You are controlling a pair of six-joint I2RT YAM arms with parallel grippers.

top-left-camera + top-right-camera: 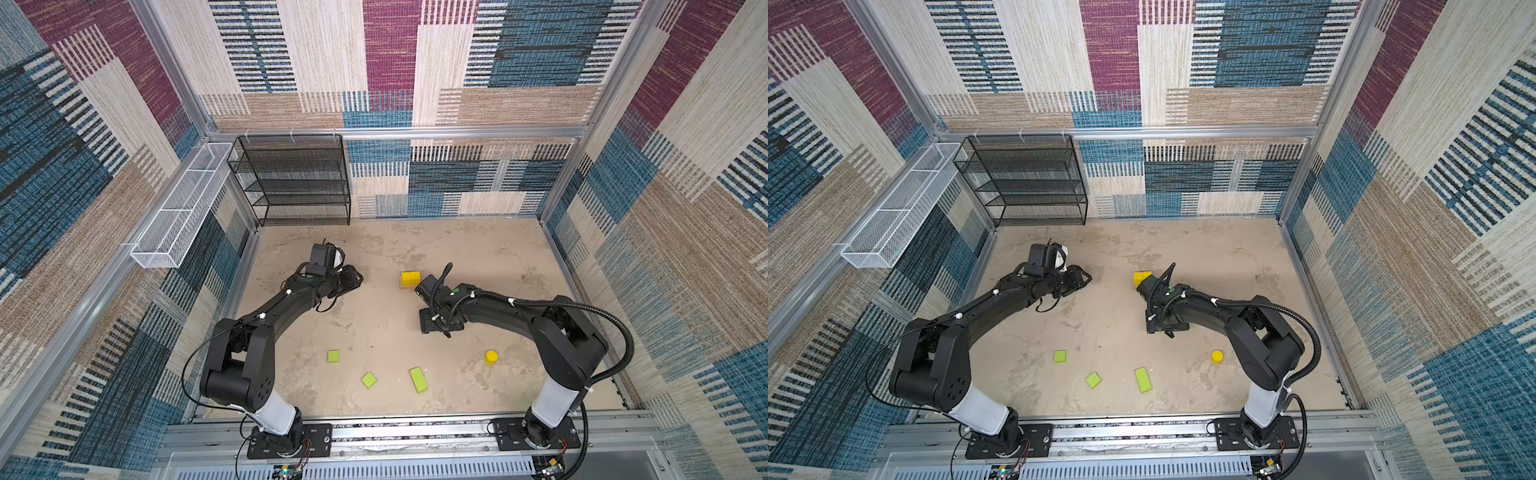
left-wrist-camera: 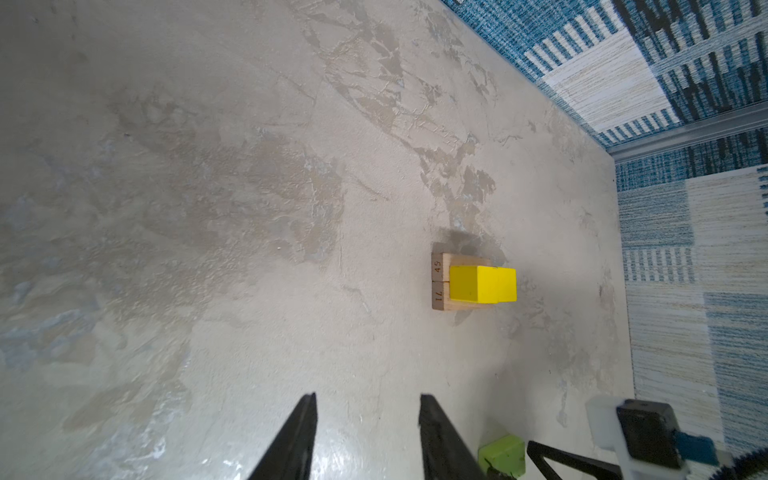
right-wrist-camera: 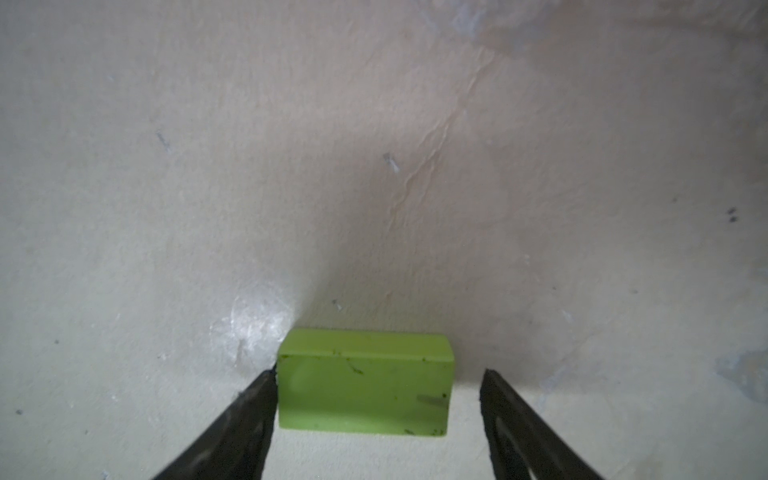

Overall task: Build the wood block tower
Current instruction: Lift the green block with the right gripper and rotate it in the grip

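Note:
Two yellow cubes (image 1: 410,278) (image 2: 478,284) sit side by side on two numbered tan bars (image 2: 438,282) at mid-table. My right gripper (image 3: 379,372) points down at the table just in front of them, open around a lime-green flat piece (image 3: 365,384). One finger touches the piece; the other stands a little off. In both top views the gripper (image 1: 441,327) hides this piece. My left gripper (image 2: 368,397) (image 1: 358,277) hovers left of the cubes, open and empty. Three more green pieces (image 1: 333,356) (image 1: 369,380) (image 1: 419,379) and a short yellow cylinder (image 1: 491,357) lie nearer the front.
A black mesh shelf (image 1: 297,178) stands at the back left corner. A white wire basket (image 1: 183,208) hangs on the left wall. Patterned walls close in the table on three sides, and the arms' base rail (image 1: 407,434) runs along the front.

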